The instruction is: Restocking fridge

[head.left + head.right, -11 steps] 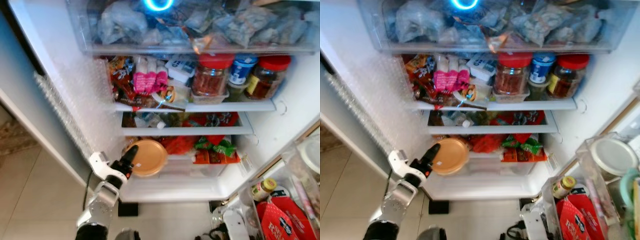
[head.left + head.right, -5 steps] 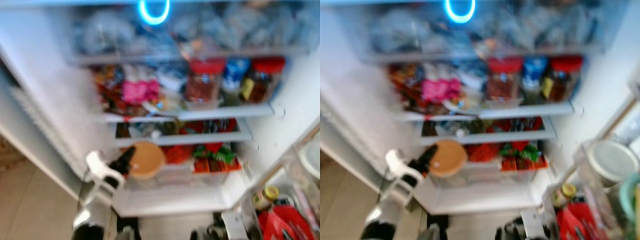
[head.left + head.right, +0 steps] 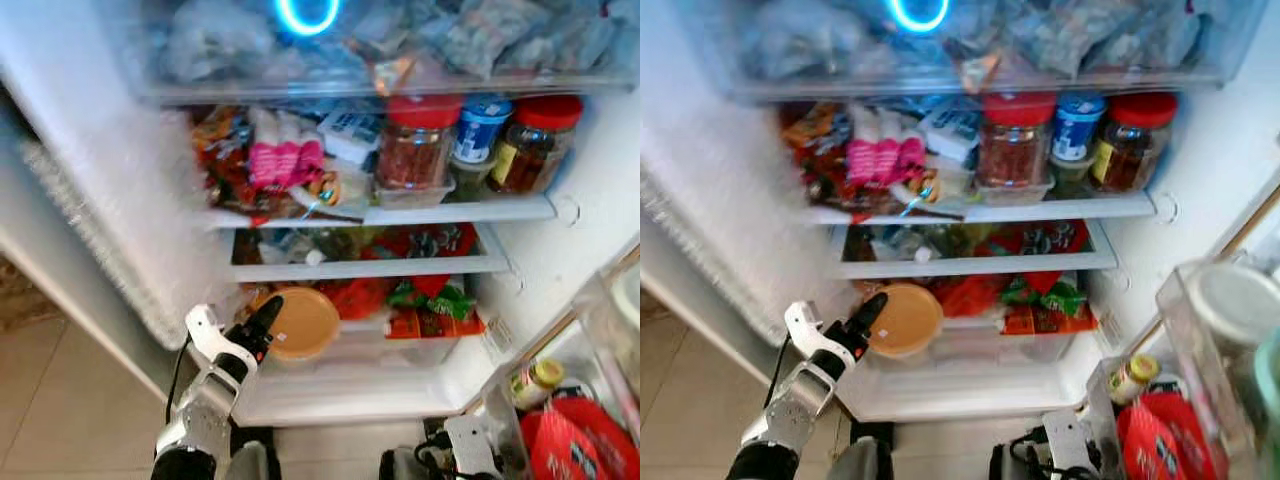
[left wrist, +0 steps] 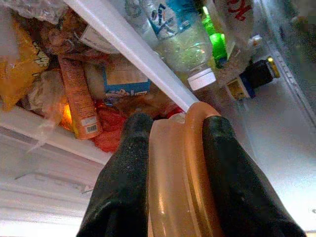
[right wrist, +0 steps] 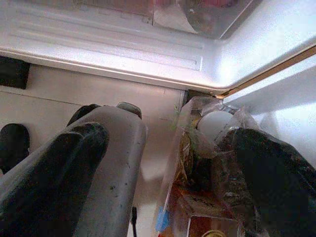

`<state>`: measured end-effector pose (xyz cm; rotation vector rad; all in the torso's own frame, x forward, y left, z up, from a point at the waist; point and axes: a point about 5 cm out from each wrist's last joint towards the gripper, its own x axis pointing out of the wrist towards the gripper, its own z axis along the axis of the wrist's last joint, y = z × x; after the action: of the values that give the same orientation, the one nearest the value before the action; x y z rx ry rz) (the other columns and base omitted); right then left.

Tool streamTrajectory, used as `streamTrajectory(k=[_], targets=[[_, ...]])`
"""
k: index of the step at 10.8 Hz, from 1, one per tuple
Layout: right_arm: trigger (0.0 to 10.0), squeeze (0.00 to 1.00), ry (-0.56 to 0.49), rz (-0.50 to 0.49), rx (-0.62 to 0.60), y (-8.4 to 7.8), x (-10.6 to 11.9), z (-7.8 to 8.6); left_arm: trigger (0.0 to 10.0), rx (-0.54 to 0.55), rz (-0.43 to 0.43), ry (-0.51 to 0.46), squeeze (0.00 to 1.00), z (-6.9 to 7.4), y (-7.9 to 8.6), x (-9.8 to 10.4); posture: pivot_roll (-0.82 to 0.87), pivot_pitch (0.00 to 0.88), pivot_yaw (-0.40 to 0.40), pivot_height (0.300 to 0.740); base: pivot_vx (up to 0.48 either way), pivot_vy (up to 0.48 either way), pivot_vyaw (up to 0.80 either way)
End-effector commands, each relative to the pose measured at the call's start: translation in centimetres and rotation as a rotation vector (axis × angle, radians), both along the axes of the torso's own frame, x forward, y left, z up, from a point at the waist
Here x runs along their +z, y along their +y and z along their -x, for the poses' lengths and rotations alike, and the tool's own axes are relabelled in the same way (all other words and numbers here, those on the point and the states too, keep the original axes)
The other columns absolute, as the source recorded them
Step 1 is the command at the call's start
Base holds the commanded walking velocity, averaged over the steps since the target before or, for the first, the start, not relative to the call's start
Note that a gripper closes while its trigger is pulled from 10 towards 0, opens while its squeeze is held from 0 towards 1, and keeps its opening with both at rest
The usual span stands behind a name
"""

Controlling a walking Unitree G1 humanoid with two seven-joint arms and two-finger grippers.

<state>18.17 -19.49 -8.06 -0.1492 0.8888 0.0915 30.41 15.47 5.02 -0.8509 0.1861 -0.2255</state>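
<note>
Head views: the fridge [image 3: 560,250] stands open, its shelves crowded. The upper shelf [image 3: 460,212] carries two red-lidded jars [image 3: 415,145], a blue-lidded jar [image 3: 478,130] between them, and a pink pack [image 3: 285,162] further left among wrappers. Above it a clear drawer [image 3: 400,85] holds bagged food under a blue ring light [image 3: 307,14]. At the bottom, the left gripper [image 3: 262,322] reaches in from the lower left and holds an orange lid [image 3: 300,322] by its left edge, in front of the lowest compartment and just under the thin middle shelf [image 3: 400,268]; red and green packets [image 3: 430,300] lie right of the lid. The door bin [image 3: 1200,400] at lower right holds a small yellow-capped bottle [image 3: 1130,377] and a red bag [image 3: 1155,440].

Left wrist view: the two black fingers [image 4: 123,177] sit on either side of the lid's [image 4: 180,173] rim — jaws closed onto it, the lid edge-on between them. Beyond is a white shelf edge [image 4: 138,52], with a clear bottle [image 4: 185,44] behind it and an orange stick pack [image 4: 79,96] and a yellow bag [image 4: 19,59] on the other side.

Right wrist view: the right gripper [image 5: 168,163] hangs low by the fridge's base [image 5: 113,59], jaws wide apart and holding nothing. Between the fingers lie the floor [image 5: 74,94] and a corner of the door bin [image 5: 197,133] with a white cap [image 5: 215,121] inside.
</note>
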Motion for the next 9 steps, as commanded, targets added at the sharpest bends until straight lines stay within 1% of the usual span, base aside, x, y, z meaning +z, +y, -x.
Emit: streamTrajectory(k=[1, 2, 5, 9], targets=[[10.0, 0.0, 0.113, 0.008, -0.014, -0.2, -1.3, 2.8, 10.0, -0.006, -0.01, -0.025, 0.0, -0.6, 0.0, 0.5, -0.08, 0.129, 0.007, 0.62, 0.0, 0.0, 0.0], [10.0, 0.0, 0.114, 0.008, -0.013, -0.2, -1.3, 2.8, 10.0, -0.005, -0.013, -0.027, 0.0, -0.8, 0.0, 0.6, -0.08, 0.129, 0.007, 0.62, 0.0, 0.0, 0.0], [10.0, 0.0, 0.113, 0.012, -0.011, -0.3, -1.3, 2.7, 10.0, -0.037, -0.01, -0.045, 0.0, -1.8, -0.5, 1.2, -0.08, 0.128, 0.002, 0.62, 0.278, 0.0, 0.0], [10.0, 0.0, 0.113, 0.012, -0.011, -0.3, -1.3, 2.7, 10.0, -0.073, -0.027, -0.054, 0.0, -2.1, -0.6, 1.3, -0.08, 0.128, 0.002, 0.62, 0.302, 0.0, 0.0]])
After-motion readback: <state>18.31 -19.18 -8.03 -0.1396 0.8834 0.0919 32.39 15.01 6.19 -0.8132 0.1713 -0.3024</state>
